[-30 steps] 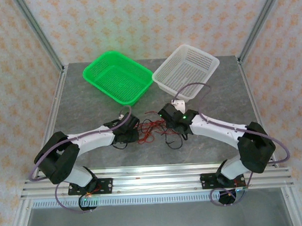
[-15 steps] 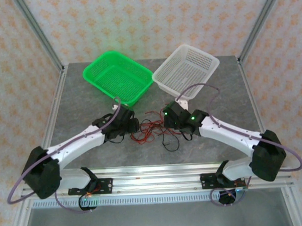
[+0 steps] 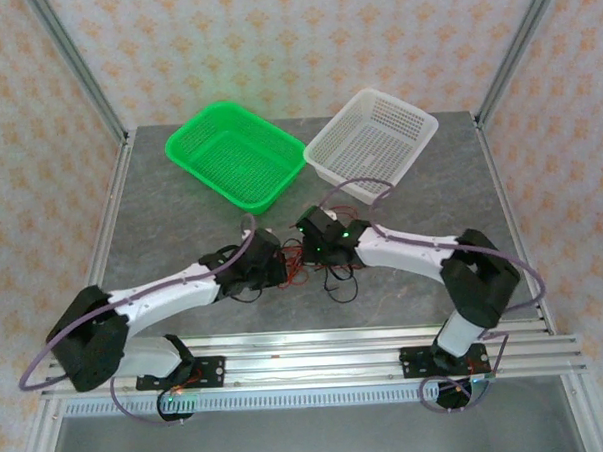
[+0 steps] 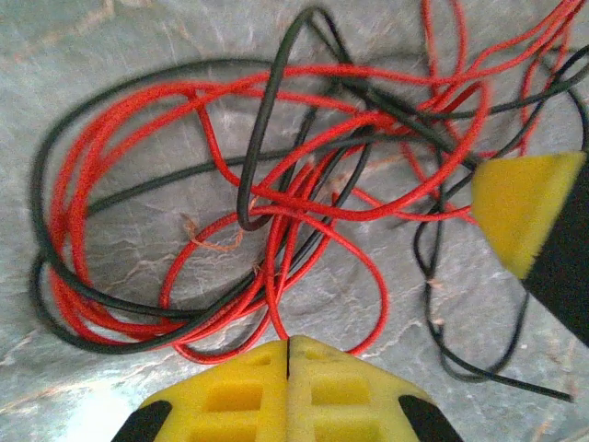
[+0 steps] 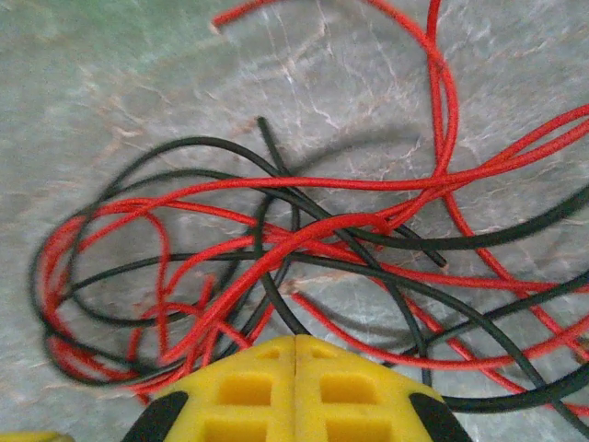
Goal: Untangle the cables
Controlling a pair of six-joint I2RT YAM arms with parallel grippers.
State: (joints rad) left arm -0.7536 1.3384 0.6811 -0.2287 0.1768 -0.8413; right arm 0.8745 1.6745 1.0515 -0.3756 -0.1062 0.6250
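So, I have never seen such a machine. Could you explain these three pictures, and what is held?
Two robot arms are bolted at the near edge of a grey table. One picture looks down from above and behind them; the other two come from a camera on each wrist, so the yellow fingers at the bottom are that arm's own. On the table lie an empty green basket, an empty white basket and a tangle of thin red and black cables. The left gripper and the right gripper are both shut, and each seems to pinch a wire of the tangle: red on the left, black on the right.
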